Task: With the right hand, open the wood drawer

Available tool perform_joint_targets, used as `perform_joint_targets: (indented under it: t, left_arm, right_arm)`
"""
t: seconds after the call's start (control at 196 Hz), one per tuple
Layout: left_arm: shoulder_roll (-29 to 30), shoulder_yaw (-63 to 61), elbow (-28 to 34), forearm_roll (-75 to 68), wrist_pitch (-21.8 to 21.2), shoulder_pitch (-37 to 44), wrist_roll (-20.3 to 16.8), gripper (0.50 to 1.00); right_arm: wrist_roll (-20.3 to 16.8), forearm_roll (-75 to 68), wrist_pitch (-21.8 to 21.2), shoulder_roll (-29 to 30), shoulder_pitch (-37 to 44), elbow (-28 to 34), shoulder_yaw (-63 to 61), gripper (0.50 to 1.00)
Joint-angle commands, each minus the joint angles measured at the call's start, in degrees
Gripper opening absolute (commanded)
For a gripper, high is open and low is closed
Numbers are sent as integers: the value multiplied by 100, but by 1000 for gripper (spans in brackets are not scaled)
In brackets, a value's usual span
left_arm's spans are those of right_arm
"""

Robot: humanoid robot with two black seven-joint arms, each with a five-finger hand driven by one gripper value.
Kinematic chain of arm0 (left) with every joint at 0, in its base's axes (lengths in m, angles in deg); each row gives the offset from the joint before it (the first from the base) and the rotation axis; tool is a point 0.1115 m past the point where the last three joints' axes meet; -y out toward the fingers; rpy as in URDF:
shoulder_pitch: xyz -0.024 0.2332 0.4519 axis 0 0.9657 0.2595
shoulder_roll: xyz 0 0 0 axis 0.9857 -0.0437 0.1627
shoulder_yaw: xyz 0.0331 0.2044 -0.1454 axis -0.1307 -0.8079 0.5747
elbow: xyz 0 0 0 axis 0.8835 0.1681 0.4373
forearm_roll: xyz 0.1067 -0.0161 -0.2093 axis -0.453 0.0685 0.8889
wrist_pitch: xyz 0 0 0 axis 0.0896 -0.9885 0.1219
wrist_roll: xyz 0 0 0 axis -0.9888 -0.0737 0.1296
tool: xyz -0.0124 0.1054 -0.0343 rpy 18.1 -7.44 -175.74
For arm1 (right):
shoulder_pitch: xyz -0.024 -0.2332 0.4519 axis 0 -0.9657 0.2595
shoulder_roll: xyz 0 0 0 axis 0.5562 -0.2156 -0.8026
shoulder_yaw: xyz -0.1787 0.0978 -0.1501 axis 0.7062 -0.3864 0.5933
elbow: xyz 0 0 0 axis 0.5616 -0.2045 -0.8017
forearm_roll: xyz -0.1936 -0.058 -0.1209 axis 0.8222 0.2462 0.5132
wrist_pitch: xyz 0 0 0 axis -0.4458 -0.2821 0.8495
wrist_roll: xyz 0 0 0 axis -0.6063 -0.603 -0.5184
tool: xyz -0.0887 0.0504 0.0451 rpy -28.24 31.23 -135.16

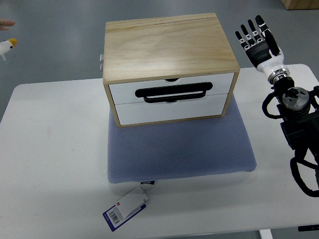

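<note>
A light wood box (167, 45) with two white drawer fronts stands on a blue-grey cushion (179, 149) on the white table. The upper drawer (172, 88) carries a black loop handle (174, 92), and both drawers are closed. My right hand (256, 40) is raised to the right of the box, level with its top, fingers spread and straight, holding nothing. It is a hand's width from the box's right side. Its arm (296, 114) comes in from the right edge. The left arm is out of view.
A paper tag with a barcode (127, 209) lies at the cushion's front left corner. A person's fingertip (6, 23) and a small white and yellow toy (7, 46) show at the far left edge beyond the table (55, 149).
</note>
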Motion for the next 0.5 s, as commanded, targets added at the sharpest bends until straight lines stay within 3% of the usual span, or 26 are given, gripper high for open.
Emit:
perform_joint_targets:
  t: [0.0,0.276,0.496]
  left_arm:
    - [0,-3,0,2,0,0,0,1000]
    - [0,6,0,2,0,0,0,1000]
    - [0,-3,-17,2,9,0,0,1000]
  right_arm:
    - [0,0,4,-30,-2,0,0,946]
    - [-26,17,21,-188,51,0,44,946]
    - [-53,17,39,-619,535,0,888,946]
